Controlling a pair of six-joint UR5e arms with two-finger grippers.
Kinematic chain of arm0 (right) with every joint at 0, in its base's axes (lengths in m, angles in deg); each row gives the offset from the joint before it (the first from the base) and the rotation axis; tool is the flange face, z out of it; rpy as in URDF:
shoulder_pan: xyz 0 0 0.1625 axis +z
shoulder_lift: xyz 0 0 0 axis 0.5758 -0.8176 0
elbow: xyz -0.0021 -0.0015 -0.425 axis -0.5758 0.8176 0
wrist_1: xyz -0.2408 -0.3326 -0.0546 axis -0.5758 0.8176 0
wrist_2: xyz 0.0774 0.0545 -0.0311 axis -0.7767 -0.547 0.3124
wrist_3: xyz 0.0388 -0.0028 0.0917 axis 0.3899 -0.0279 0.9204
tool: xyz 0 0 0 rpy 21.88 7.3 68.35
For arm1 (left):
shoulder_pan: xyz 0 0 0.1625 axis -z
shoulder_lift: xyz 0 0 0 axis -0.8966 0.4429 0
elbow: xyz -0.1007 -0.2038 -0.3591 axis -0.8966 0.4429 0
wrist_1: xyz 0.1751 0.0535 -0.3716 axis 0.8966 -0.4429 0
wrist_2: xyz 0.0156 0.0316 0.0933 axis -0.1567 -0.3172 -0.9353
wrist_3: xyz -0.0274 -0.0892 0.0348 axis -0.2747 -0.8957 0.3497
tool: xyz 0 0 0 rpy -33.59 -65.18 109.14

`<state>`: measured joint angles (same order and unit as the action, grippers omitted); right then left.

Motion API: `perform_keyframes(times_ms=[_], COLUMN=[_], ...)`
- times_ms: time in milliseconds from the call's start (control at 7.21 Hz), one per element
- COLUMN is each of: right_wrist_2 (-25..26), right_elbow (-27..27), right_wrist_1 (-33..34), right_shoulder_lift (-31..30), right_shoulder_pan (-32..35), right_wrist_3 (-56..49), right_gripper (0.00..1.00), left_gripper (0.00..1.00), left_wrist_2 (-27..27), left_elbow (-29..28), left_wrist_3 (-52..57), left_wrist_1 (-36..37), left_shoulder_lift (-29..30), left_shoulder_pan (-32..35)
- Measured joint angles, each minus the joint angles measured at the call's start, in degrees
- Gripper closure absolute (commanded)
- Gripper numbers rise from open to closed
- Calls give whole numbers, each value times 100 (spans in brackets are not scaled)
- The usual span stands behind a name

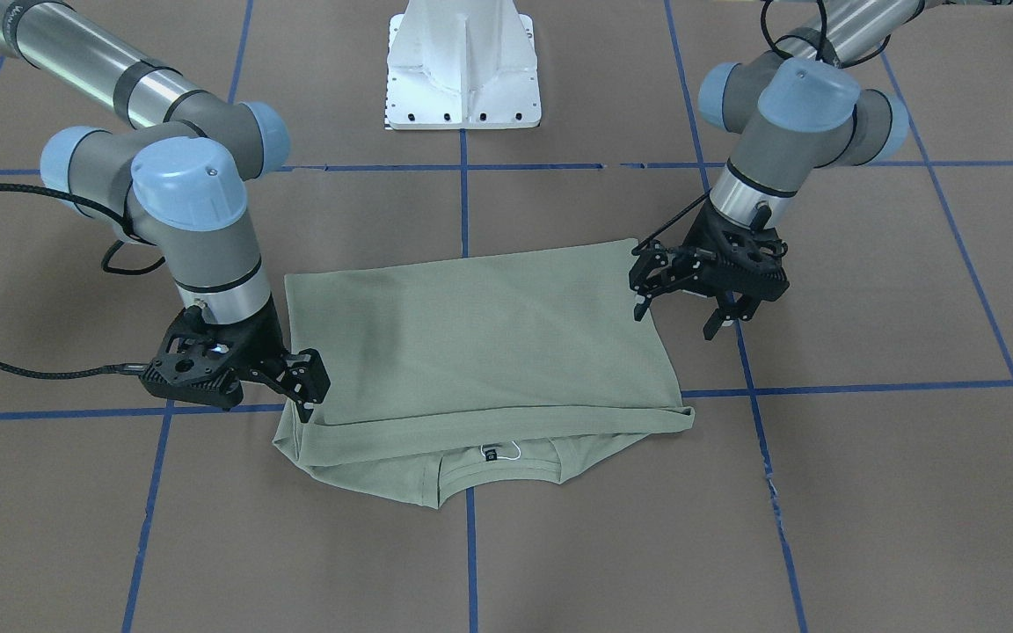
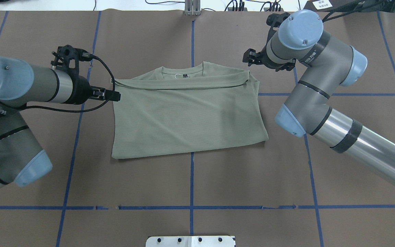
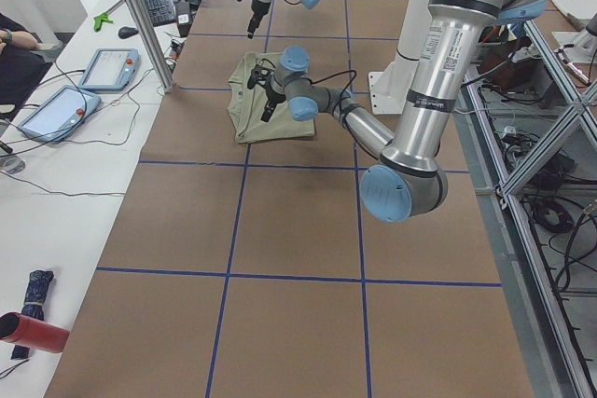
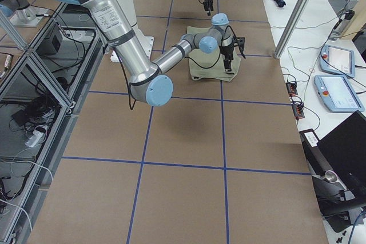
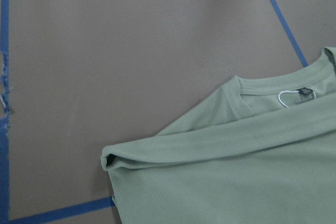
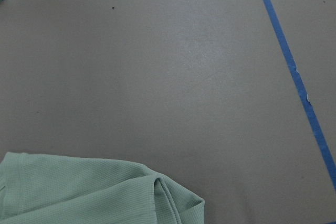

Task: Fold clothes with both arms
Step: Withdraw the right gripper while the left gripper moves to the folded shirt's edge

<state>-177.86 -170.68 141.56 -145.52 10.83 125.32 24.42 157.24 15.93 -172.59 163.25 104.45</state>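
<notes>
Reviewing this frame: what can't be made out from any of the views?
1. How the sleeves of the shirt lie: they are hidden under the folded-over top layer in every view.
2. The print on the neck label: too small to read.

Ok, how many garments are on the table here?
1: a pale sage-green long-sleeved knit shirt, folded, central on the brown table. Anything under it would be hidden.
</notes>
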Motion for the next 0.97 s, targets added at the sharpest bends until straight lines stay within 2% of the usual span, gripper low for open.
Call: perform_keyframes(times_ms=[416, 555, 832, 971], right_wrist_2=[-31, -44, -91, -107], right_elbow=[-58, -124, -299, -342], right_wrist_1=[-20, -36, -43, -40], right_shoulder_lift=[-42, -90, -183, -197], right_shoulder_pan=[51, 55, 59, 59], right_wrist_3=[-32, -37, -48, -52], right_gripper=[0, 0, 0, 0], left_gripper=[0, 2, 21, 23], left_wrist_2=[-135, -350, -924, -1152], left_elbow=[909, 1113, 1150, 1032], left_wrist_3=[-647, -895, -1474, -1724], left_wrist_1=[-19, -64, -107, -118], left_shoulder_lift=[-759, -1007, -1181, -1137], left_shoulder_pan=[-681, -973, -1647, -1860])
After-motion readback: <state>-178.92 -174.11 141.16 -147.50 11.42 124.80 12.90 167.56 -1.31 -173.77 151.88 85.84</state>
